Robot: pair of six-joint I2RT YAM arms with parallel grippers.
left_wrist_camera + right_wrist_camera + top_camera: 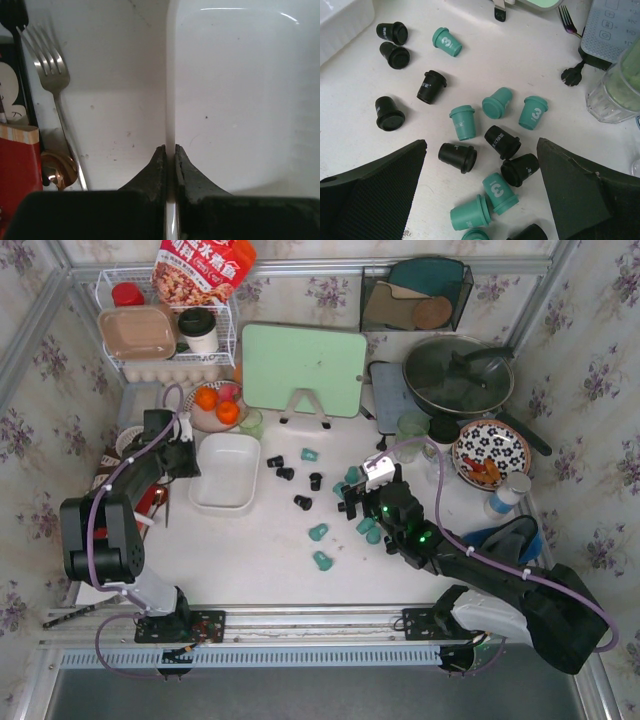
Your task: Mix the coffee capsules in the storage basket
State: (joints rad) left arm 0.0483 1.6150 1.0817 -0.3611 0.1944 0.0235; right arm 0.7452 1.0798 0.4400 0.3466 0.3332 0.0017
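The white storage basket [225,472] lies left of centre and looks empty inside. My left gripper [190,462] is shut on its left wall; the left wrist view shows the thin white rim [170,90] pinched between the closed fingers of that gripper [170,150]. Several teal capsules [319,532] and black capsules [303,503] lie scattered on the table right of the basket. My right gripper [360,495] hovers open above them. In the right wrist view, teal [462,121] and black [457,156] capsules lie loose between the wide-open fingers of the right gripper [481,145], and none is held.
A fork [52,75] and a spoon [57,170] lie left of the basket beside a red packet [17,175]. A green cutting board [303,368], an orange plate [215,405], a pan [458,375], a patterned plate [490,452] and a translucent green cup [617,85] ring the capsules.
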